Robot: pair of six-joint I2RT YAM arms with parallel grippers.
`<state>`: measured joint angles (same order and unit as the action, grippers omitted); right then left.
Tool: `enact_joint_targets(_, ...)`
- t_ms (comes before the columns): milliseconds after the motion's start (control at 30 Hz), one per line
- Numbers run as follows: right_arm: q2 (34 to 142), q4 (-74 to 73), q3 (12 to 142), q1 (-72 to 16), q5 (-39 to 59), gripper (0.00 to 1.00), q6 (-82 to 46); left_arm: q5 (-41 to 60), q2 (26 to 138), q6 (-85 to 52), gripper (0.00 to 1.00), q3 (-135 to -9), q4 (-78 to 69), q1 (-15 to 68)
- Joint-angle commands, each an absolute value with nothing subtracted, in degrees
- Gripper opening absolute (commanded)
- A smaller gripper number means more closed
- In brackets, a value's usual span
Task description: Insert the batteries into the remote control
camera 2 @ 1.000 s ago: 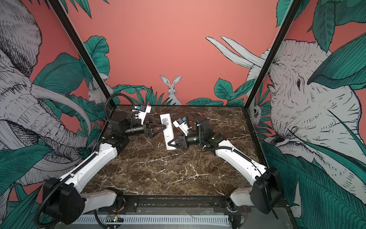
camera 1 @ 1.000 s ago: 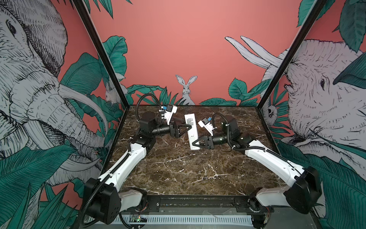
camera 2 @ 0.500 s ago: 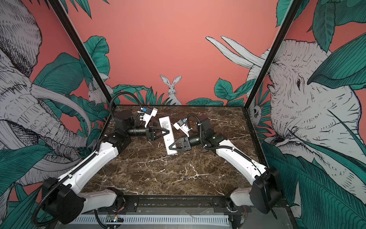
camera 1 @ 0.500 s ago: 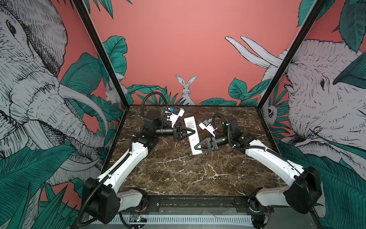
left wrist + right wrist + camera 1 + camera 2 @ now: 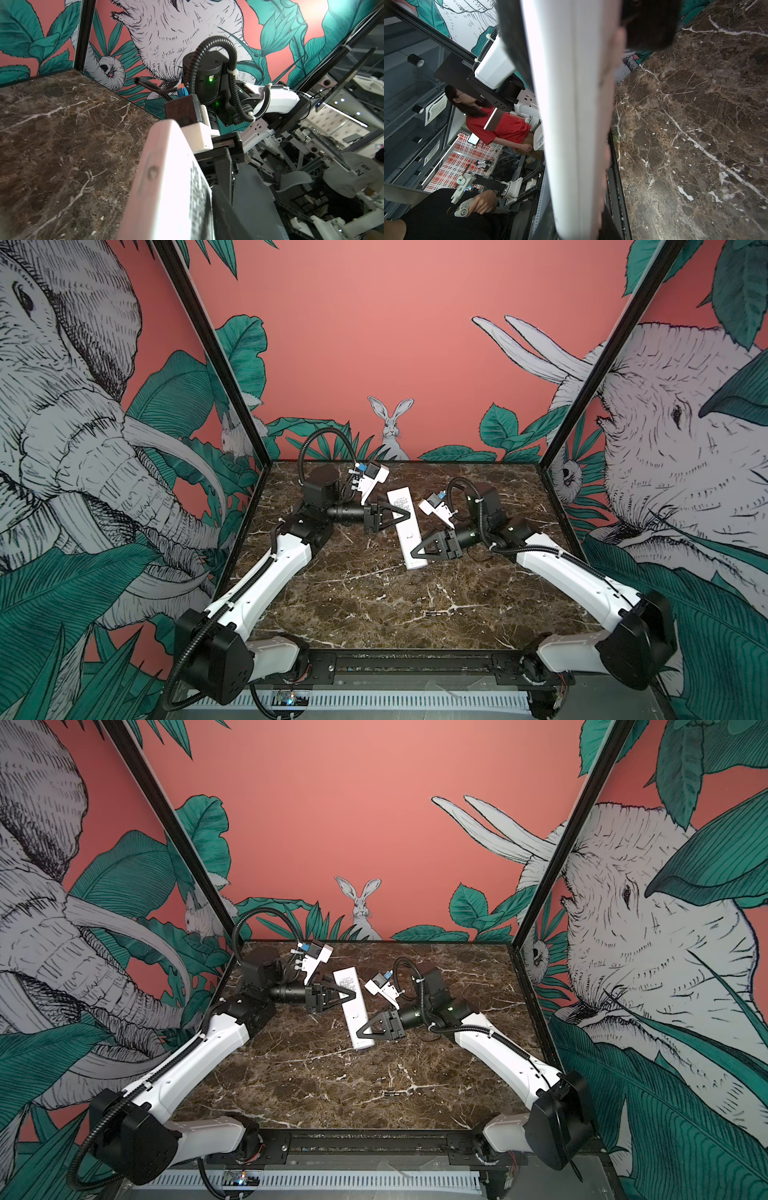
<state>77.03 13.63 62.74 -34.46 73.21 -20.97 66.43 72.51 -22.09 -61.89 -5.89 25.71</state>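
Batteries (image 5: pixel 432 613): two, loose on marble table (image 5: pixel 332 614), close together, nearest front edge. Remote control (image 5: pixel 406 531): farther back, mid-table, slanted, labelled back up. Right gripper (image 5: pixel 415 552) pinches its near end, jaws nearly together. Left gripper (image 5: pixel 402 514) clamps its far half, across printed label. Whether remote control clears table: cannot tell.

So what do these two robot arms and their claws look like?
The left arm and right arm have smooth white shells between chunky black joints. A ribbed black cable hose loops along each. The left gripper and right gripper are black, with hollow triangular fingers, each topped by a white camera block with a blue plug.
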Motion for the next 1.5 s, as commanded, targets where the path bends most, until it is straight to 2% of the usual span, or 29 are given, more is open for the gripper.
enact_joint_targets(0,75.9,13.54,63.28,-34.45,75.41,0.22,-19.47,68.62,72.33,-22.55,0.43,-63.63,-8.08,25.69)
enact_joint_targets(100,76.4,13.33,63.41,-34.46,75.76,0.21,-19.45,67.91,72.33,-22.41,0.41,-63.57,-7.96,25.67)
enact_joint_targets(267,77.0,13.34,63.89,-34.5,75.59,0.22,-19.5,68.51,72.71,-22.85,0.3,-63.56,-8.88,25.66)
enact_joint_targets(400,77.01,13.18,63.94,-34.45,74.96,0.3,-19.08,68.19,72.66,-23.07,0.2,-63.22,-9.27,25.67)
enact_joint_targets(467,76.9,13.07,63.9,-34.45,74.43,0.35,-18.77,66.91,72.26,-22.7,0.18,-62.89,-9.11,25.68)
enact_joint_targets(567,76.79,13.04,64.02,-34.37,73.38,0.49,-18.14,63.56,71.74,-21.7,0.1,-62.34,-7.9,25.04)
enact_joint_targets(633,76.35,14.1,64.34,-34.28,71.03,0.69,-17.23,58.76,71.3,-20.15,0.0,-62.32,-4.89,23.78)
enact_joint_targets(667,76.16,14.95,64.58,-34.19,69.64,0.8,-16.48,56.06,70.92,-19.39,0.0,-62.25,-2.94,22.94)
enact_joint_targets(700,75.9,15.49,64.56,-34.19,67.54,0.94,-16.09,53.94,70.63,-19.05,0.0,-61.95,-2.13,22.34)
enact_joint_targets(733,75.46,16.24,64.44,-34.17,64.04,0.99,-15.82,50.89,70.02,-18.75,0.0,-61.38,-1.41,21.58)
enact_joint_targets(867,75.32,10.89,61.34,-32.85,48.83,0.99,-24.61,38.39,66.95,-18.87,0.0,-57.2,-1.19,19.87)
enact_joint_targets(1000,79.07,-3.87,57.44,-30.87,49.32,0.99,-36.75,28.9,63.68,-21.51,0.0,-49.44,-8.37,19.73)
enact_joint_targets(1067,80.57,-15.13,53.8,-30.76,49.06,0.99,-42.08,25.83,62.76,-23.64,0.0,-45.58,-12.18,19.69)
enact_joint_targets(1133,83.01,-20.4,52.26,-30.76,47.51,0.99,-45.57,24.32,62.52,-26.07,0.0,-42.36,-16.14,19.68)
enact_joint_targets(1467,92.95,-9.75,56.02,-38.03,28.48,0.92,-44.22,19.73,67.59,-36.4,0.0,-27.73,-37.88,19.77)
